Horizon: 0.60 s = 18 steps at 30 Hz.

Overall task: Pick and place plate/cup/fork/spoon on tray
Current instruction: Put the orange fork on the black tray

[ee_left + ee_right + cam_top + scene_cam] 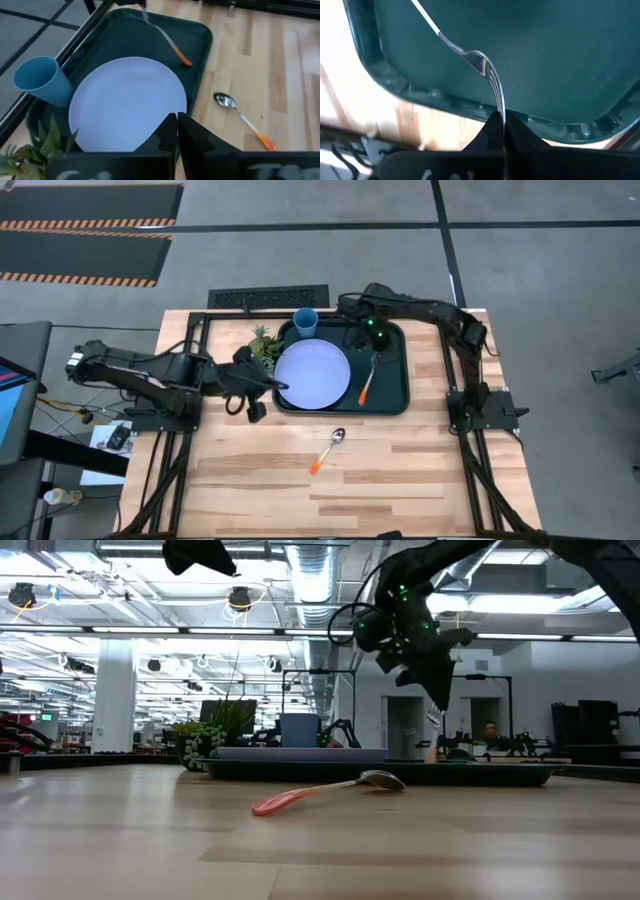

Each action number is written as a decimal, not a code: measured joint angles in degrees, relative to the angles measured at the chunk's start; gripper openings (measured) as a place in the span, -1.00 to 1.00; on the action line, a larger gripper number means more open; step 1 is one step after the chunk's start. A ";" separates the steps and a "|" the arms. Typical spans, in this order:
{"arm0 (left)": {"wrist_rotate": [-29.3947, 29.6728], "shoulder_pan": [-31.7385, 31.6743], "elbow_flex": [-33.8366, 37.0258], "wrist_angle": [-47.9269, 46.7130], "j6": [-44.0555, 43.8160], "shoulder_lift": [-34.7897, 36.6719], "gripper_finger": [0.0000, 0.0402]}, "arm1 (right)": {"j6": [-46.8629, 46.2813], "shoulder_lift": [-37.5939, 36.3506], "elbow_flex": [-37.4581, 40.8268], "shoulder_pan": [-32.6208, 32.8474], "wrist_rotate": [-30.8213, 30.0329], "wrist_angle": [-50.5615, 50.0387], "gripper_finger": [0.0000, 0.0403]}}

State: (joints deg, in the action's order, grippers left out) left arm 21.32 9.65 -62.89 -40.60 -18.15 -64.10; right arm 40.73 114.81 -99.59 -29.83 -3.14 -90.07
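Observation:
The dark green tray lies at the table's far middle. The lavender-blue plate lies on its left part, and the blue cup stands at its far left corner. My right gripper is over the tray's right part, shut on the orange-handled fork. The orange-handled spoon lies on the bare wood nearer than the tray. My left gripper is shut and empty, raised above the plate's left edge. My right gripper pinches the fork's tine end between its two shut fingers, which come from above and lie along the fork. The fork slants down from the fingers toward the near side. Its orange handle end is low at the tray floor; whether it rests there, I cannot tell.
A small green pineapple-like ornament stands just left of the tray, beside the cup. Bare wood stretches over the table's near half around the spoon. A black vent grille lies past the far edge.

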 joint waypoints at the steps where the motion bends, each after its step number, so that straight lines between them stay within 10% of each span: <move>1: -0.02 -0.58 0.00 0.09 -0.02 0.00 -1.00 | 1.45 -0.02 0.53 -0.11 -0.56 -0.05 -1.00; 18: 0.04 -4.65 0.00 0.51 3.44 -0.02 -1.00 | 9.74 1.69 4.74 -1.16 -4.78 4.20 -0.98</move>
State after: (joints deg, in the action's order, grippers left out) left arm 21.37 4.99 -62.89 -40.08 -14.71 -64.12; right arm 50.47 116.50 -94.85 -30.99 -7.92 -85.87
